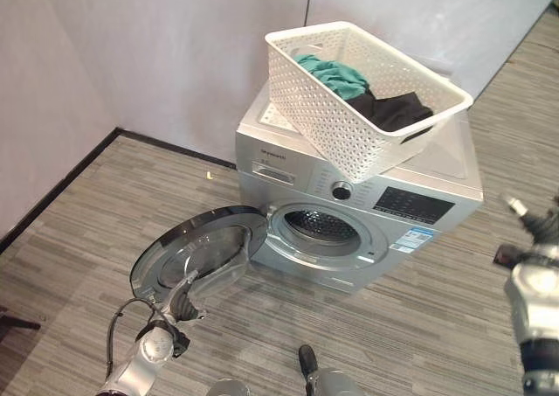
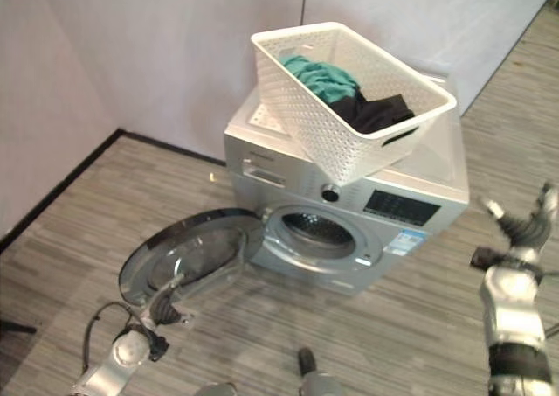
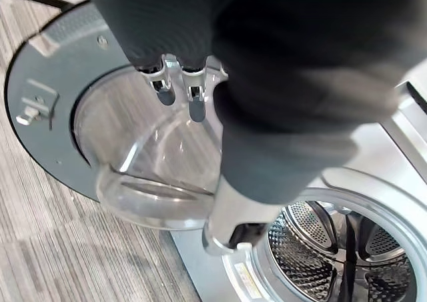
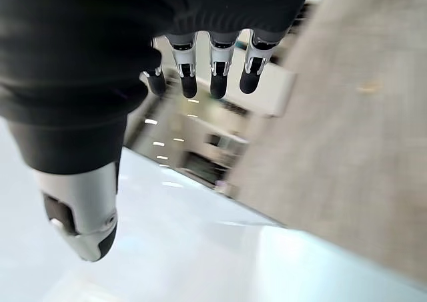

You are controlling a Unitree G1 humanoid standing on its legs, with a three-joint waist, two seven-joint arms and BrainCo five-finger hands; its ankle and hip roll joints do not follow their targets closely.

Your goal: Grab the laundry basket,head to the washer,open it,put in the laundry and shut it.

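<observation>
Grey plank floor [image 1: 79, 239] w/ pale walls [image 1: 157, 46] behind. Silver washer [image 1: 437, 182] stands by the wall, round door [image 1: 196, 252] swung fully open toward the robot's left, drum [image 1: 321, 225] exposed. White laundry basket [image 1: 323, 107] sits tilted on top of the washer, holding teal laundry [image 1: 336, 74] and black clothes [image 1: 393, 109]. Left robot hand [image 1: 179, 300] is at the door's lower edge, fingers relaxed, touching the glass bowl, not clenched. Right robot hand [image 2: 520, 225] is raised in the air to the washer's right, well apart from it, fingers spread, grasping nothing.
</observation>
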